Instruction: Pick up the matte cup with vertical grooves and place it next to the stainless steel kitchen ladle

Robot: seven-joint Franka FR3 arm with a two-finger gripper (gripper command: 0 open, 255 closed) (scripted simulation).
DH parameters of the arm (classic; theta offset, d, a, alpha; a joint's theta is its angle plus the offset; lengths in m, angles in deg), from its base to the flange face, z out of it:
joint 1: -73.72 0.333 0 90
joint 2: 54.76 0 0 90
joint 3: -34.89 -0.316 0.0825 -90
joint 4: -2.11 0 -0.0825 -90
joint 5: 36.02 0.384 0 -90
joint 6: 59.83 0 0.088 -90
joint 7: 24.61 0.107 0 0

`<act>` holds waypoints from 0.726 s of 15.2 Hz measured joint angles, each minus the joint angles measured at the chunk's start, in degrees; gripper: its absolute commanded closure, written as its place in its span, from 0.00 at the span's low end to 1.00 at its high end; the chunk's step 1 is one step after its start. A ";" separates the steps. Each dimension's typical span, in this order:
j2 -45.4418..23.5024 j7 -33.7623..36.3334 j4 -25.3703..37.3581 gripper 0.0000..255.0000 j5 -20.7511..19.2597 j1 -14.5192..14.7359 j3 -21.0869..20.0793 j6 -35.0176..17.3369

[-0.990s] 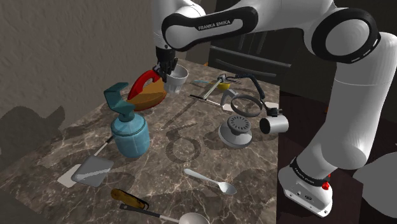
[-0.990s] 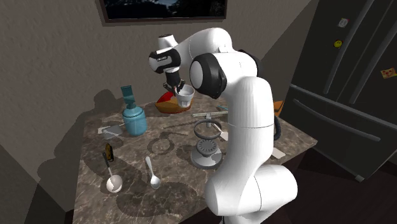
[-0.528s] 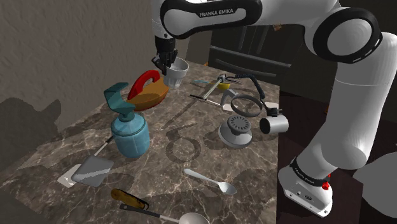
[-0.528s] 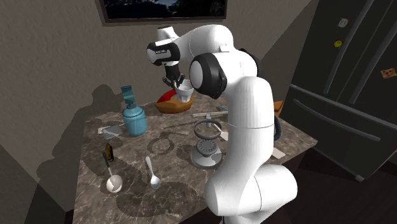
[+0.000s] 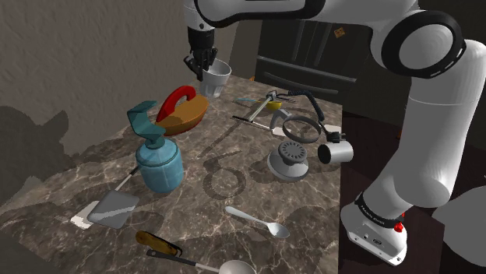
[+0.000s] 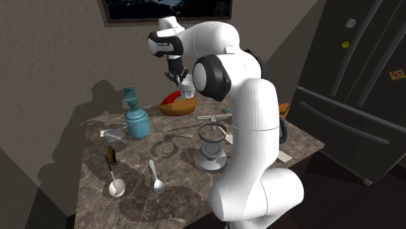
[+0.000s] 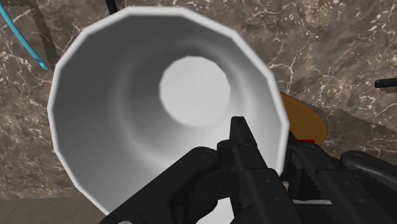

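A black gripper (image 5: pixel 204 65) clamps the rim of a white cup (image 5: pixel 219 78), one finger inside and one outside. It holds the cup in the air over the far end of a marble table (image 5: pixel 234 159), near a brown object with a red handle (image 5: pixel 184 111). The ladle (image 5: pixel 231 268) lies at the near edge, well apart from the cup. A teal bottle (image 5: pixel 159 161) stands between them.

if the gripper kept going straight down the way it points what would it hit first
Clasping the cup, the gripper would likely press it onto the marble counter beside the brown dish; depth is unclear, so it might clip that.
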 measured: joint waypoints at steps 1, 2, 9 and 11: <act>0.03 -0.20 0.73 1.00 0.05 0.00 0.00 0.72; -0.07 -0.21 1.36 1.00 0.02 0.11 -0.01 1.26; 12.91 3.41 -15.50 1.00 3.38 0.09 -2.04 -2.70; 16.99 4.33 -20.85 1.00 4.68 0.22 -2.58 -4.09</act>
